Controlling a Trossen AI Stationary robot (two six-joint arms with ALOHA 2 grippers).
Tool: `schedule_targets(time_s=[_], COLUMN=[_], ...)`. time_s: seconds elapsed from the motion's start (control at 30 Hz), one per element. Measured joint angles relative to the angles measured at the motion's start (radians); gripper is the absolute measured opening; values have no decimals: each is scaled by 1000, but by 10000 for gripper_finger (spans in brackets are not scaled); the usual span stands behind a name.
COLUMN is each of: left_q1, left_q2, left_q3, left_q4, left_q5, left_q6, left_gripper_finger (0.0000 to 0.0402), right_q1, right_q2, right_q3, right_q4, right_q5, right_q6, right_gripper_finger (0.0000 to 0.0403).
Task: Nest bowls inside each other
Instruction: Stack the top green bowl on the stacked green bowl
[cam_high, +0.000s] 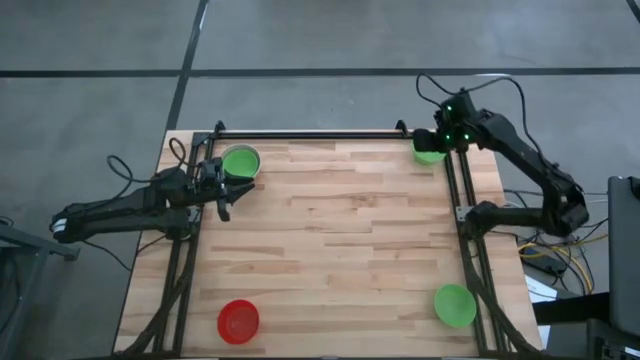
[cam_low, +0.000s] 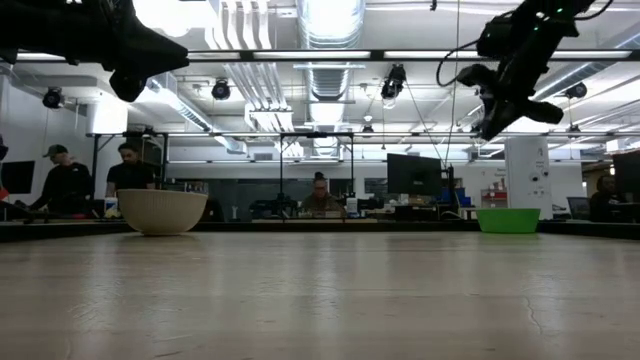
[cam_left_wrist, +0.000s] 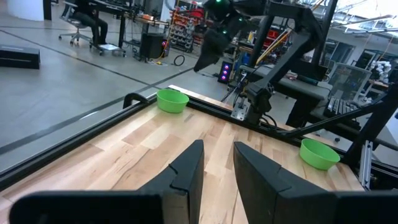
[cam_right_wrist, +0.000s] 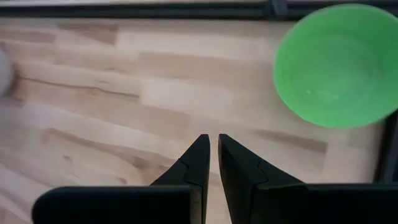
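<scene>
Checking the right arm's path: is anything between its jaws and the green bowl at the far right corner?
Nothing visible. The right gripper hangs above bare wood beside the green bowl, with only open table between them.
</scene>
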Motion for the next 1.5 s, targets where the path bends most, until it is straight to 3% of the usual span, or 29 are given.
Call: schedule_targets(time_s=[0.33,0.57,1.5], left_q1=[0,0,0], left_q2=[0,0,0], left_q3=[0,0,0], left_q4=[0,0,0], left_q5=[0,0,0], left_q6=[0,0,0], left_gripper_finger=[92,92,92], right_q1=[-20,-68,-113], right_q2=[207,286,308], right_q3=[113,150,184], right_q4=[-104,-147,-147], right_q5=[0,0,-3], right_q6=[-19,-26,4], right_gripper_finger=[34,34,34])
